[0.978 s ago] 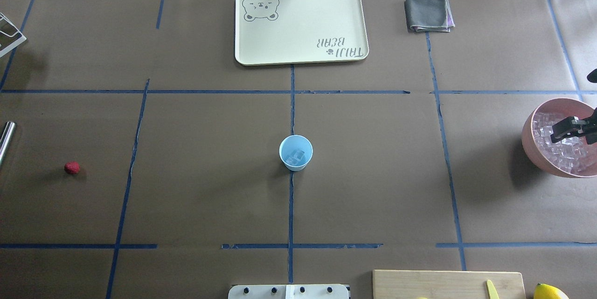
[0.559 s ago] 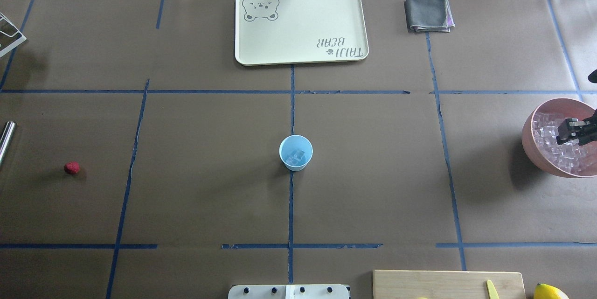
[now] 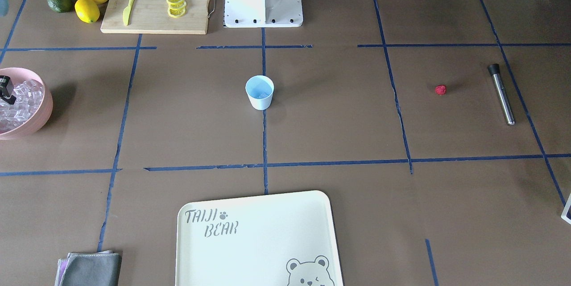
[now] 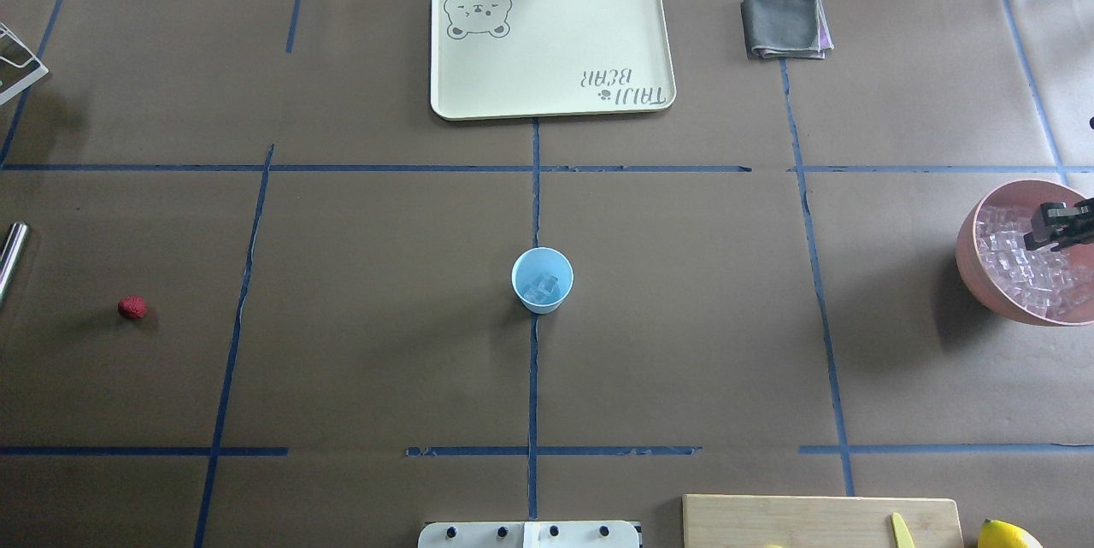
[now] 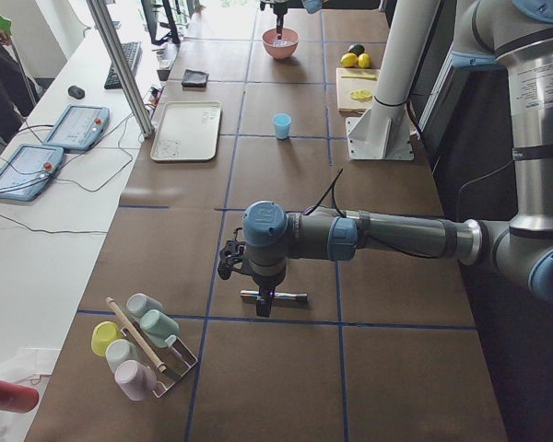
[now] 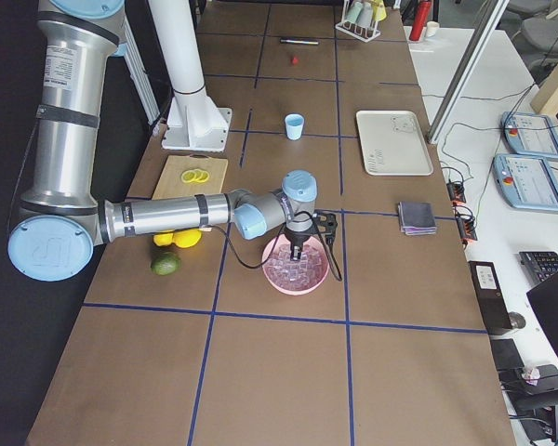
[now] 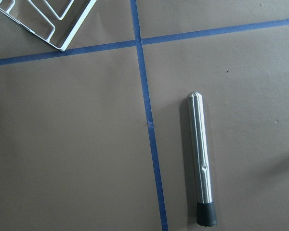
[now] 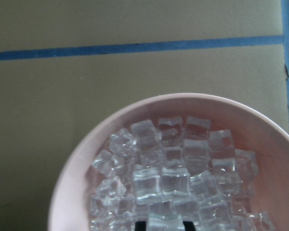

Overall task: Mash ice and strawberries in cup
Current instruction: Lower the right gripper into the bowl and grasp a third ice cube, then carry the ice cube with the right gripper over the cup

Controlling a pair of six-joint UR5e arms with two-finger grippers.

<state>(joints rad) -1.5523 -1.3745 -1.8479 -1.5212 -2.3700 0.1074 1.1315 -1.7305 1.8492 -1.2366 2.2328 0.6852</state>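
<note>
The light blue cup (image 4: 542, 279) stands upright at the table's centre with a few clear ice cubes in it. More ice (image 8: 161, 185) fills the pink bowl (image 4: 974, 274) at the right edge. My right gripper (image 8: 162, 224) is down in that bowl. Its fingertips sit tight on either side of one ice cube. The red strawberry (image 4: 132, 307) lies alone far to the left. My left gripper (image 5: 263, 296) hangs over a steel muddler (image 7: 201, 163). None of its fingers show in the left wrist view, so I cannot tell if it is open or shut.
A cream tray (image 4: 649, 35) and a folded grey cloth (image 4: 785, 25) lie at the far side. A cutting board (image 3: 156, 22) with lemon slices, a yellow knife, lemons (image 3: 91, 2) and an avocado sit beside the robot base. A white rack (image 7: 62, 19) is near the muddler.
My right gripper has shifted a little to the right and toward the far rim over the bowl. The cup, strawberry and muddler have not moved.
</note>
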